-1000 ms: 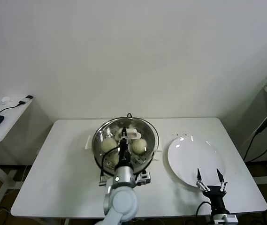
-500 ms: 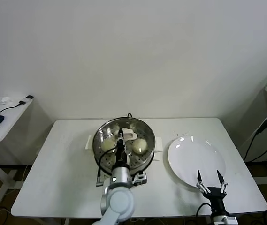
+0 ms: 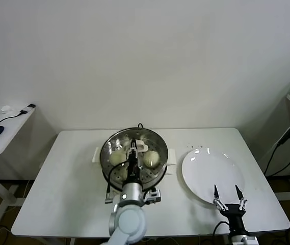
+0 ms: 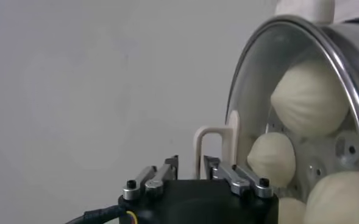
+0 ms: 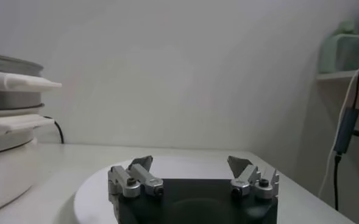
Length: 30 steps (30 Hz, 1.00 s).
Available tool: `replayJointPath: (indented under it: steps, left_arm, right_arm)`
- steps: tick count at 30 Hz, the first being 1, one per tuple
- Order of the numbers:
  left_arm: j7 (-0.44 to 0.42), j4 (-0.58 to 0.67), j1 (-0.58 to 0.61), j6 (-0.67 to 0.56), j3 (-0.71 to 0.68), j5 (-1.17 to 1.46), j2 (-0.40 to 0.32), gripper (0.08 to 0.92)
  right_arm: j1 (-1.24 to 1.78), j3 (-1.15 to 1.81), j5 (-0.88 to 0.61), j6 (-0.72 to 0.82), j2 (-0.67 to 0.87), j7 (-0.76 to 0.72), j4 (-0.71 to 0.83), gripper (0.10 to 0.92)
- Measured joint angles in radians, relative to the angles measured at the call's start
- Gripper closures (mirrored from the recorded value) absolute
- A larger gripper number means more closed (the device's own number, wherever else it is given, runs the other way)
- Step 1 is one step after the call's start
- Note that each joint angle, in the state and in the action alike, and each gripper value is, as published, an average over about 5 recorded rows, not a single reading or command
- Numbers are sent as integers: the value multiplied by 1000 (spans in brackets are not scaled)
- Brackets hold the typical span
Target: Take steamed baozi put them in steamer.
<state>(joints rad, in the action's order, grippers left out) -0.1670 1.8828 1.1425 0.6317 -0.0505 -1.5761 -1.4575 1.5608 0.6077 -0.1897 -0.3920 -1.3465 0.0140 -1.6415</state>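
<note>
The steamer (image 3: 106, 168) stands mid-table on its white base with side handles (image 3: 171, 156). Cream-white baozi (image 3: 116, 157) (image 3: 151, 158) lie on its perforated tray and show through a round glass lid (image 3: 157, 145) resting on it. My left gripper (image 3: 133, 155) is opening around the lid's white handle (image 3: 139, 148). The left wrist view shows the handle (image 4: 214, 137) between my left gripper's (image 4: 191, 163) fingers, the lid's steel rim (image 4: 252, 73), and baozi (image 4: 310, 97) (image 4: 270, 158) behind the glass. My right gripper (image 3: 227, 193) is open and empty.
A flat white plate (image 3: 211, 171) lies right of the steamer, and the right gripper (image 5: 190, 164) hovers at its front edge (image 5: 94, 189). The steamer's side (image 5: 2, 97) shows far off in the right wrist view. A side desk (image 3: 4, 127) holds a mouse at the left.
The left gripper has shifted slightly left, carrying the lid, which now sits lower and more squarely over the steamer. The right arm has not moved.
</note>
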Motion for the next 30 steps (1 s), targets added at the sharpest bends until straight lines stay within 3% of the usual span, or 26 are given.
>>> replayJointPath:
  steps: [16, 23, 30]
  left_arm:
    - [37, 159, 87, -47, 49, 147, 63, 197]
    - [183, 223, 153, -244, 157, 446, 70, 177]
    - [291, 254, 221, -465, 373, 899, 73, 177]
  right_arm:
    - [3, -12, 0, 32, -9, -21, -11, 202]
    - [7, -14, -15, 27, -12, -18, -22, 203]
    - [15, -12, -20, 1, -7, -21, -35, 203]
